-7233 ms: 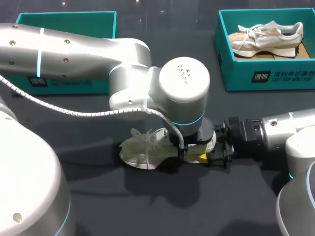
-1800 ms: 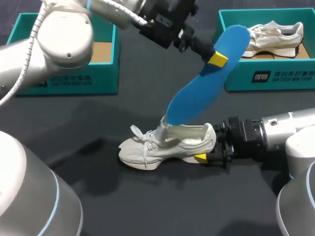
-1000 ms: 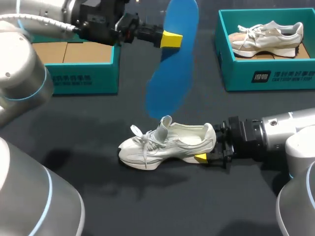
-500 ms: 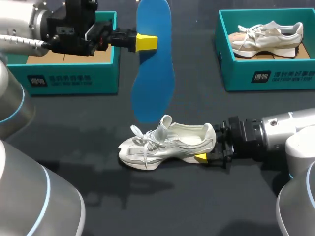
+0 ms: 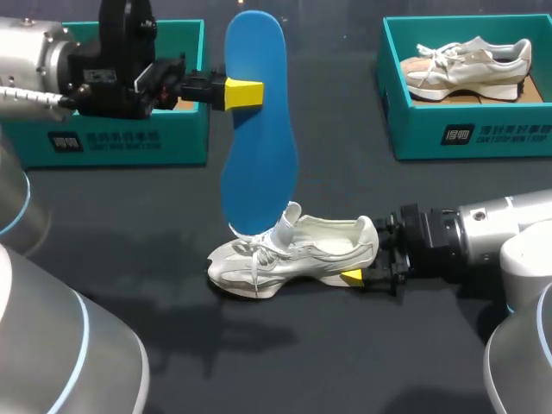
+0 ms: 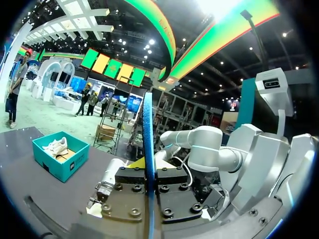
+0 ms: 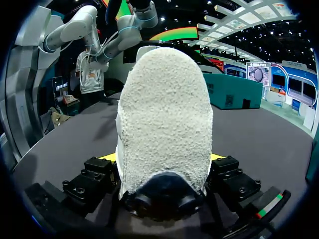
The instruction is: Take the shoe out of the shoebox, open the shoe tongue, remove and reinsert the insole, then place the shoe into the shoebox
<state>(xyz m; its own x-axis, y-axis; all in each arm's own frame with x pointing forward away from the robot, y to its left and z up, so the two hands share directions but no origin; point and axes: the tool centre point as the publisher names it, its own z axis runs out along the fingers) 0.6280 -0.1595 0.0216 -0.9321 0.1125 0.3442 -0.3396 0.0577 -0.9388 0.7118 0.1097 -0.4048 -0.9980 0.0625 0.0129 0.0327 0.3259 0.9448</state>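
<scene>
Clamps the blue insole [image 5: 259,147] near its upper end in the left gripper [image 5: 245,92], yellow tips closed on it from two sides. Holds it upright above the dark bench [image 5: 362,354], with its lower end just over the raised tongue of the white shoe [image 5: 293,254]; cannot tell from the head view whether insole and tongue touch. Shows the insole [image 6: 148,129] edge-on in the left wrist view, as a thin blue line running straight out between the fingers of the left gripper [image 6: 148,172]. Keeps the left gripper in front of the teal shoebox [image 5: 129,142] at the bench's far left, with brown cardboard visible inside. Pins the shoe at its heel with the right gripper [image 5: 360,269], reaching in low from the right, one yellow tip visible under the heel's near side. Fills the right wrist view with the fuzzy white heel of the shoe [image 7: 164,114], upright between the fingers of the right gripper [image 7: 164,167], a yellow tip pressed against each side. Leaves the shoe standing on its sole near the middle of the bench, toe pointing left, laces loose. Places a second teal shoebox [image 5: 474,134] at the far right, well apart from the shoe, with a second pale shoe [image 5: 466,65] lying inside it.
</scene>
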